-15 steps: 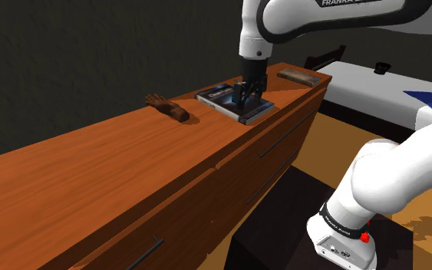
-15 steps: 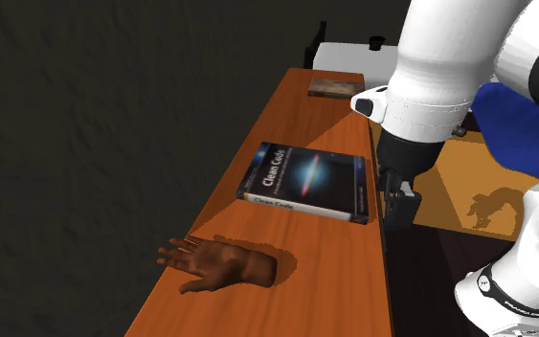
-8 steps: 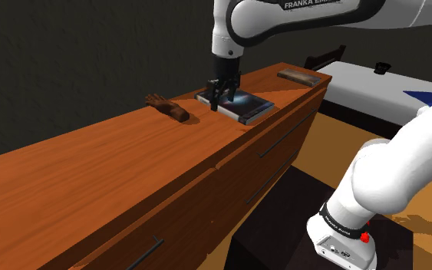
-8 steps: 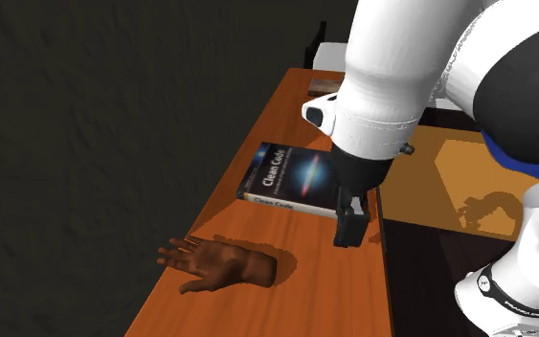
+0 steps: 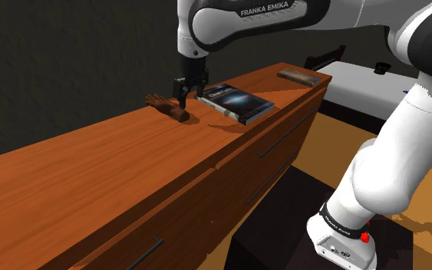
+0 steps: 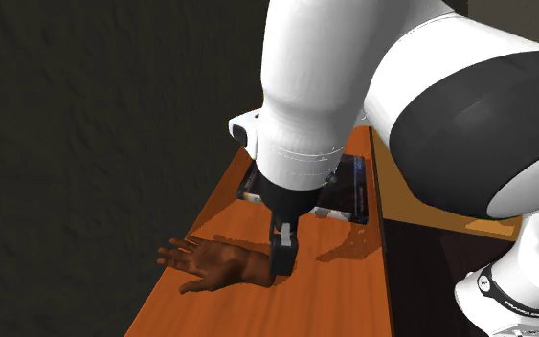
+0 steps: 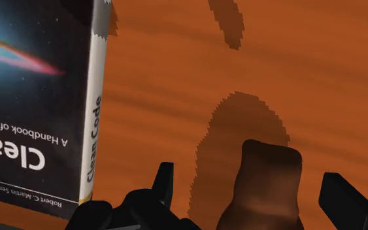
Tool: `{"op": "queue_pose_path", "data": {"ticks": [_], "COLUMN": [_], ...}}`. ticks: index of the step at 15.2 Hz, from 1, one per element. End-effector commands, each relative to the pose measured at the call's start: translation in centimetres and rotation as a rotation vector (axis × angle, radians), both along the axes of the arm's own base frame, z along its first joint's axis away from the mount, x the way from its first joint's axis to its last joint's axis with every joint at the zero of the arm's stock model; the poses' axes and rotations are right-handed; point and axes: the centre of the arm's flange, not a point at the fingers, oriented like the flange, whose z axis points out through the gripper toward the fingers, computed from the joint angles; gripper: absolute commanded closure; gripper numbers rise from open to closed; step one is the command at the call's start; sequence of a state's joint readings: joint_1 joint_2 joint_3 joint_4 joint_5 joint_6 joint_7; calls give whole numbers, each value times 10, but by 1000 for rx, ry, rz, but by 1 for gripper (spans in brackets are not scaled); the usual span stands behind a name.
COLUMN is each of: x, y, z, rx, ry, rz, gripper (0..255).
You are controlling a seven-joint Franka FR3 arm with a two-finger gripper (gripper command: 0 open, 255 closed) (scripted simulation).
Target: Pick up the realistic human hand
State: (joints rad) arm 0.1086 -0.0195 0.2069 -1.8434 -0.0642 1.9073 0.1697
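The black pincer (image 5: 187,98) hangs low over the wooden surface (image 5: 91,169) in the upper middle of the shoulder view. It is spread wide, with one finger on each side of the wrist end of the brown human hand (image 7: 264,176) and neither finger touching it. The hand lies flat on the surface, its fingers pointing toward the frame's left. Just right of the pincer lies a dark book (image 5: 237,100) titled Clean Code, apart from the hand.
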Motion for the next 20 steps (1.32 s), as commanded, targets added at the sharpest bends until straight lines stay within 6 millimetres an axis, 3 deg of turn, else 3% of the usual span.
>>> {"op": "queue_pose_path", "data": {"ticks": [1, 4, 11, 13, 14, 20], "x": [19, 40, 40, 40, 40, 40], "y": [14, 33, 33, 33, 33, 33], "z": [-1, -1, -41, -41, -40, -40], "rx": [-3, -8, -8, -8, -8, -8], "ry": [-23, -50, -50, -50, -50, -50], "rz": [24, 53, 53, 53, 53, 53], "gripper": [0, 0, 0, 0, 255, 255]}}
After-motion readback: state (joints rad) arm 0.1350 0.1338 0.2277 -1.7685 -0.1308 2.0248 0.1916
